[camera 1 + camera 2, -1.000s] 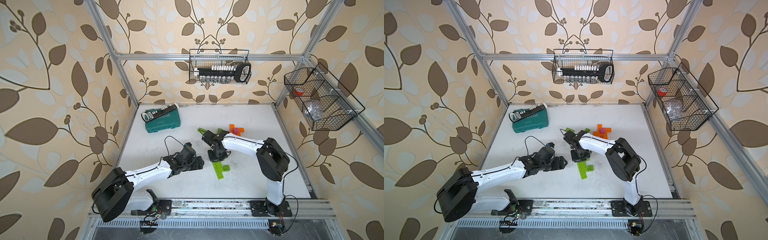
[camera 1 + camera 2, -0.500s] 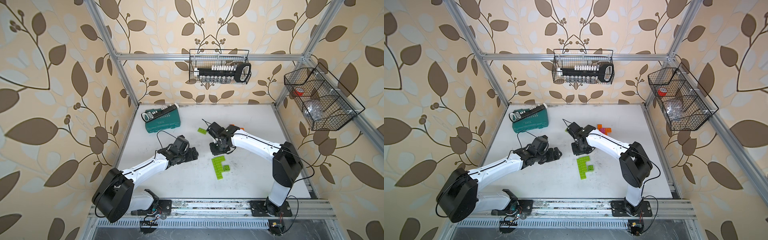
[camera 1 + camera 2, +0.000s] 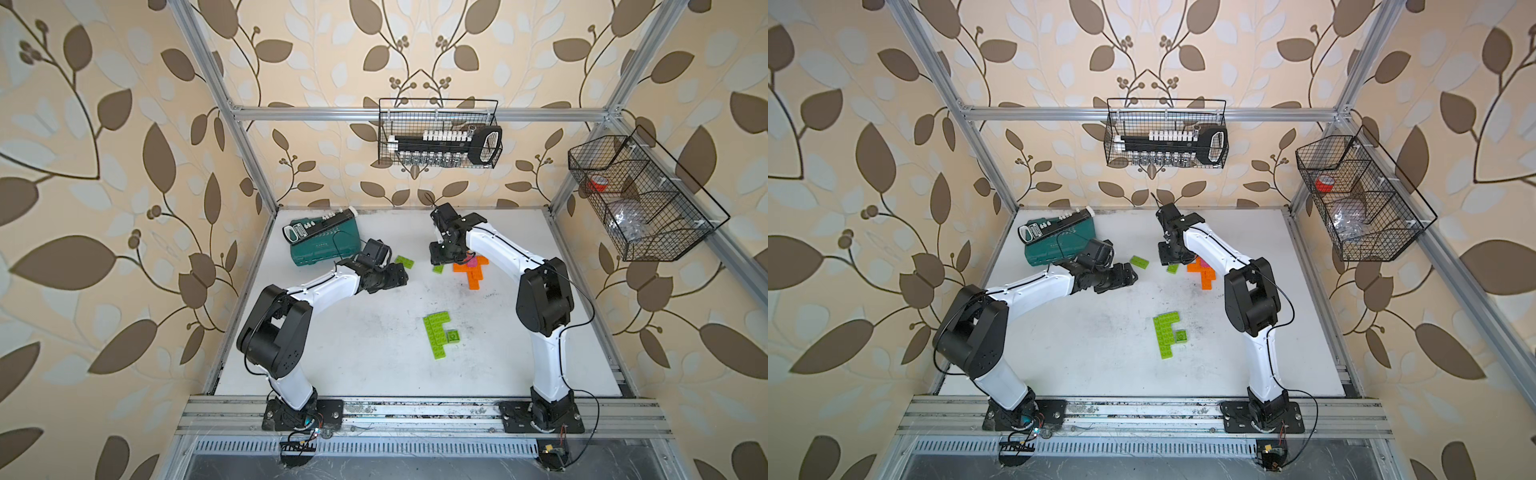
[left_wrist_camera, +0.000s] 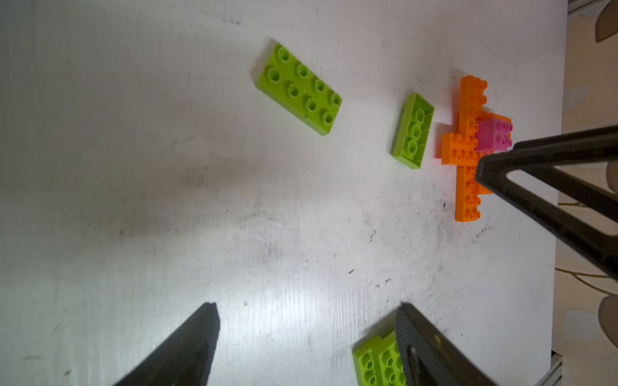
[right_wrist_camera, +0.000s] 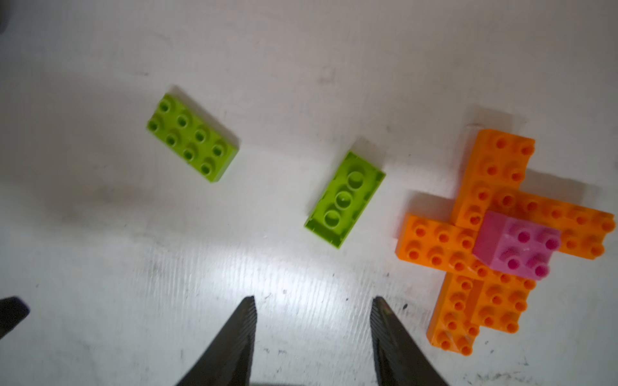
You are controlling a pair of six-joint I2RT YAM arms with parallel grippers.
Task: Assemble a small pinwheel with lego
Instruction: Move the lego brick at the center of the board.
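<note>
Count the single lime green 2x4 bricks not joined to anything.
2. The studs-up brick lies near the left gripper; the upside-down brick lies beside the orange cross. Others may be hidden under the arms.

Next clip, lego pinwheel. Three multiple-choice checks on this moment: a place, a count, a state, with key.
1. The pink brick sits: A on the orange cross; B beside it; C under it.
2. Green bricks in the right wrist view: A one; B two; C four.
3. The green brick nearer the cross lies: A studs up; B underside up; C on edge.
Key: A, it caps the cross's middle; B, that one plus the far green brick; B, its hollow tubes face up.
</note>
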